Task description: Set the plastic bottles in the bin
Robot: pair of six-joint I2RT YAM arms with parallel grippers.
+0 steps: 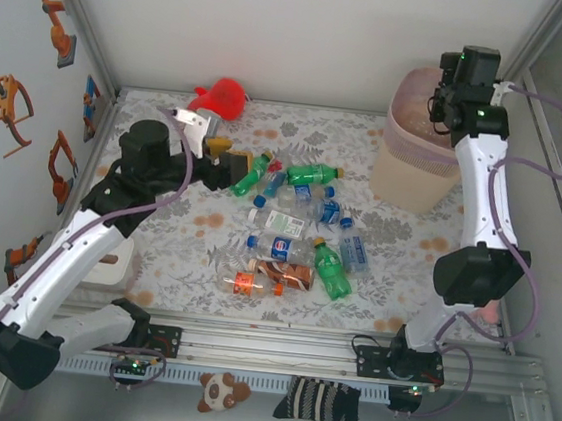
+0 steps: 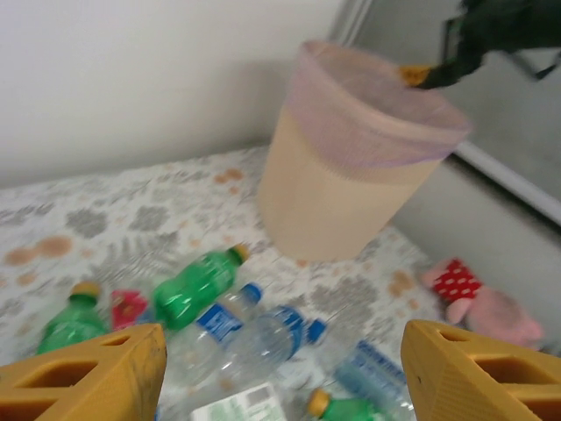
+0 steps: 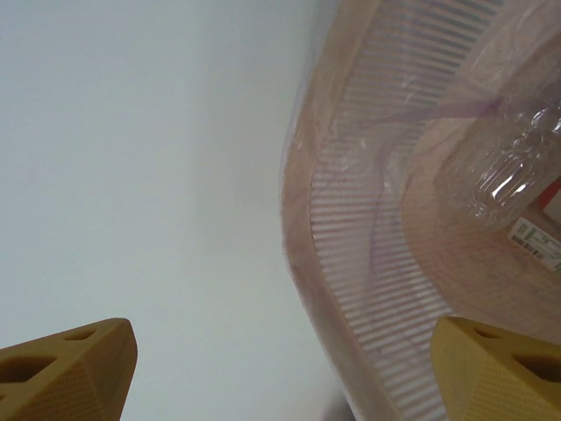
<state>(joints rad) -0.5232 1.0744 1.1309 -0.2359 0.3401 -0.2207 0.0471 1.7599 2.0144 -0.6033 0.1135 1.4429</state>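
Several plastic bottles (image 1: 294,234) lie scattered mid-table: green ones (image 1: 332,269), clear ones with blue labels (image 1: 279,248) and one with an orange cap (image 1: 244,284). My left gripper (image 1: 233,171) hovers at the pile's left edge. In its wrist view it (image 2: 280,377) is open and empty over a green bottle (image 2: 188,288) and blue-capped clear bottles (image 2: 263,338). The beige-pink bin (image 1: 417,159) stands at the back right. Over its rim my right gripper (image 1: 444,99) hangs open, (image 3: 280,377) with nothing in it. A clear bottle (image 3: 504,171) lies inside the bin (image 3: 368,228).
A red plush toy (image 1: 223,96) sits at the back left. A pink plush with a red dotted part (image 2: 478,298) lies right of the bin (image 2: 351,175). A white box (image 1: 109,268) is by the left arm. Walls close the back and sides.
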